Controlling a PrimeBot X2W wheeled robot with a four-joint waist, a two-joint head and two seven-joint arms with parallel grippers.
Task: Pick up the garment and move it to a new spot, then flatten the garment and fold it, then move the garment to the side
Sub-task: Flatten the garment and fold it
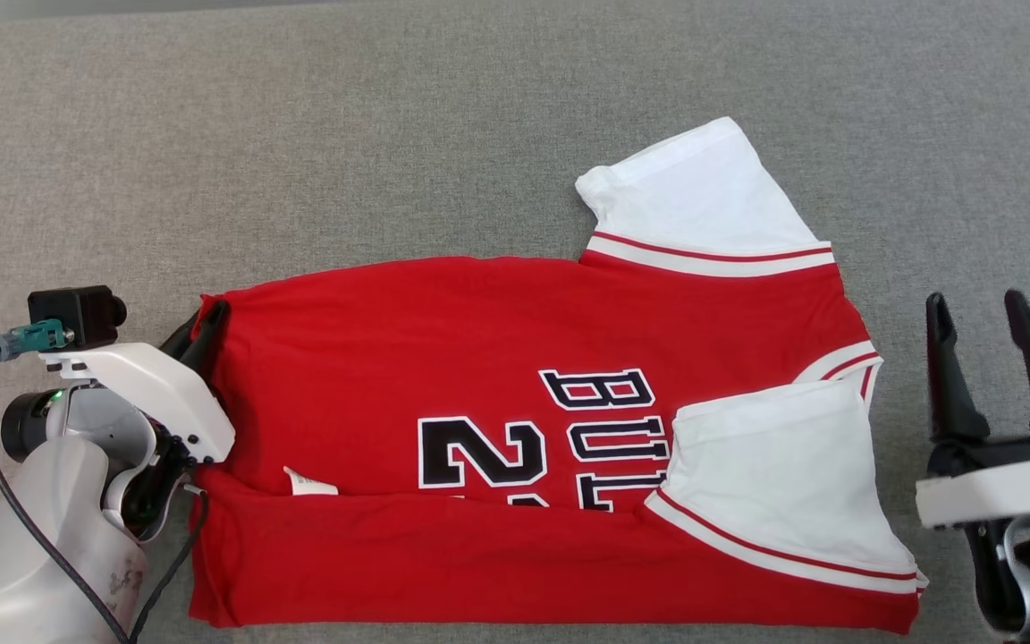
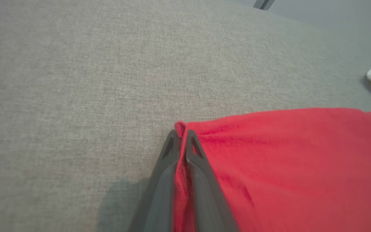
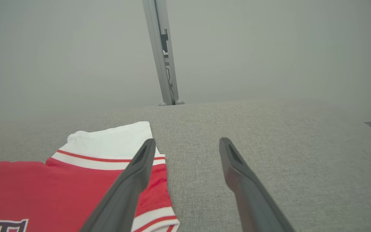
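The garment point(image 1: 497, 340) is laid on the grey cloth-covered bench point(image 1: 390, 134). In the head view it is turned sideways, with the hem toward the left and the sleeves toward the right. The near long edge is folded up over the body, so the lower part of the dark-and-white lettering point(image 1: 560, 429) is covered. A white tag point(image 1: 309, 485) is seen at that fold. The near sleeve point(image 1: 774, 465) is folded in over the red body, and the far sleeve point(image 1: 703, 192) is spread out on the bench beyond it.

The left pincer point(image 1: 209, 324) is closed on the garment at the far corner of the hem. In the left wrist view, red cloth is seen pinched between the two dark fingers point(image 2: 159, 187), and a small lip of it sticks out past their tips. The rest of the red cloth lies flat on the bench to one side of the fingers.

The right pincer point(image 1: 980, 309) is held open with its fingers well spread. In the head view it is placed just beside the garment's right edge, with a strip of bare bench between them. In the right wrist view, one finger point(image 3: 130, 187) is seen crossing in front of the striped trim point(image 3: 108, 159); whether the cloth is touched cannot be told. A grey metal post point(image 3: 163, 64) is seen at the bench's far edge.
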